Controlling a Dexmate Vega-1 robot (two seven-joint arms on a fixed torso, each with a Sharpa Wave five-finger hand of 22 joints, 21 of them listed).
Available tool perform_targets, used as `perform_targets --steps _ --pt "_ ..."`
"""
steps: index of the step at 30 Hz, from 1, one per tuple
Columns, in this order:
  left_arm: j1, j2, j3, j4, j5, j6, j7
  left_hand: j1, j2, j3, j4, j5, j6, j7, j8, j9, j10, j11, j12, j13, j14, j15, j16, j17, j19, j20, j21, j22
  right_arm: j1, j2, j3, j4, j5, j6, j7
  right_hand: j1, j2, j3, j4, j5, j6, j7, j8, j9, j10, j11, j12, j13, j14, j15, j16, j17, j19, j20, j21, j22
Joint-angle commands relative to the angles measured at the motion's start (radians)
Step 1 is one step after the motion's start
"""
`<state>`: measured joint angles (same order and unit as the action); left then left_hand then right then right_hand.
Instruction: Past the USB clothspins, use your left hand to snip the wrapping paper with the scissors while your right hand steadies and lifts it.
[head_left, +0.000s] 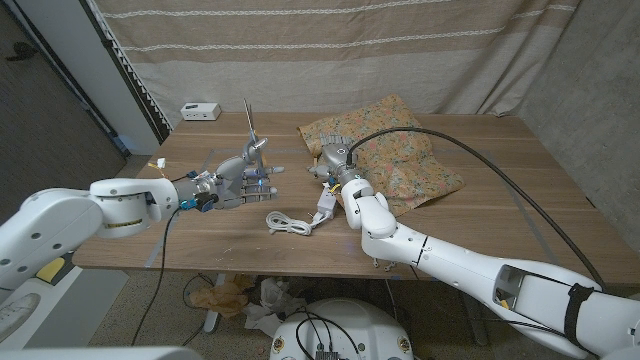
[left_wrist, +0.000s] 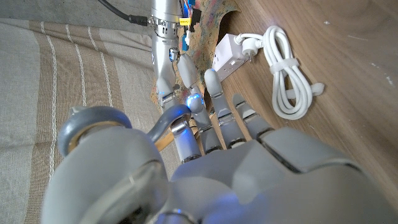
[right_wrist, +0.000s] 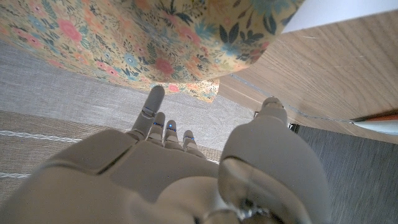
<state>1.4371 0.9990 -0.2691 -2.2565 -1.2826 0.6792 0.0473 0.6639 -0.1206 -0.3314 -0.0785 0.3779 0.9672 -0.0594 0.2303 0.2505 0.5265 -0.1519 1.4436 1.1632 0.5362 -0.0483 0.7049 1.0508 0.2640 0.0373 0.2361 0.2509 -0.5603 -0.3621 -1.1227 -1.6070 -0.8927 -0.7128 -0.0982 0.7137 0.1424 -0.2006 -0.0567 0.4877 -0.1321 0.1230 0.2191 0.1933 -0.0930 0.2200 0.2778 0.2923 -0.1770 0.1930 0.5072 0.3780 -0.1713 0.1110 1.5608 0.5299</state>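
1. We are looking down on the brown wooden table (head_left: 480, 150), which is carrying everything here, with a striped beige curtain (head_left: 330, 50) hanging behind it.
2. We are seeing the floral yellow wrapping paper (head_left: 400, 150) lying crumpled on the table's far right part, its near-left edge beside our right hand.
3. Our right hand (head_left: 332, 160) is sitting at that left edge of the paper; in the right wrist view its fingers (right_wrist: 152, 109) are reaching up close together towards the paper's underside, and they are not gripping it.
4. Our left hand (head_left: 240, 175) is holding the grey-handled metal scissors (head_left: 251, 135), with fingers curled through the handle loops and the blades pointing up and away, towards the curtain.
5. We are noticing a coiled white cable with a white plug block (head_left: 295, 222) lying on the table in front of and between the two hands.
6. A small white box (head_left: 200, 110) is resting at the far left corner of the table, well apart from the hands.
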Motion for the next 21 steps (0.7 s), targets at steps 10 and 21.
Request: perform_targets --steps 10,21 --pt "0.003 0.002 -0.003 0.005 0.004 -0.001 -0.007 0.015 -0.003 -0.006 0.008 0.006 0.065 0.042 0.007 0.004 0.071 -0.055 0.005 0.018 0.014 -0.135 0.005 0.0 0.0 -0.001 -0.005 0.003 0.043 0.035 -0.041 0.092 -0.006 -0.002 0.009 0.045 0.011 0.026 -0.02 -0.022 0.014 0.087 0.003 0.004 0.005 -0.001 0.014 -0.002 -0.007 -0.003 0.018 0.02 -0.311 -0.006 0.007 0.037" --pt "0.013 -0.005 -0.01 0.003 0.011 -0.006 -0.01 0.017 -0.003 -0.006 0.01 0.007 0.09 0.046 0.014 0.004 0.081 -0.056 0.005 0.021 0.02 -0.136 0.007 0.0 0.0 -0.002 -0.005 0.003 0.05 0.059 -0.056 0.135 -0.003 -0.011 -0.024 0.06 0.001 0.039 -0.033 -0.041 0.031 0.088 0.0 0.005 0.037 -0.001 0.022 -0.015 0.037 0.015 0.035 0.033 -0.259 0.004 0.009 0.069"
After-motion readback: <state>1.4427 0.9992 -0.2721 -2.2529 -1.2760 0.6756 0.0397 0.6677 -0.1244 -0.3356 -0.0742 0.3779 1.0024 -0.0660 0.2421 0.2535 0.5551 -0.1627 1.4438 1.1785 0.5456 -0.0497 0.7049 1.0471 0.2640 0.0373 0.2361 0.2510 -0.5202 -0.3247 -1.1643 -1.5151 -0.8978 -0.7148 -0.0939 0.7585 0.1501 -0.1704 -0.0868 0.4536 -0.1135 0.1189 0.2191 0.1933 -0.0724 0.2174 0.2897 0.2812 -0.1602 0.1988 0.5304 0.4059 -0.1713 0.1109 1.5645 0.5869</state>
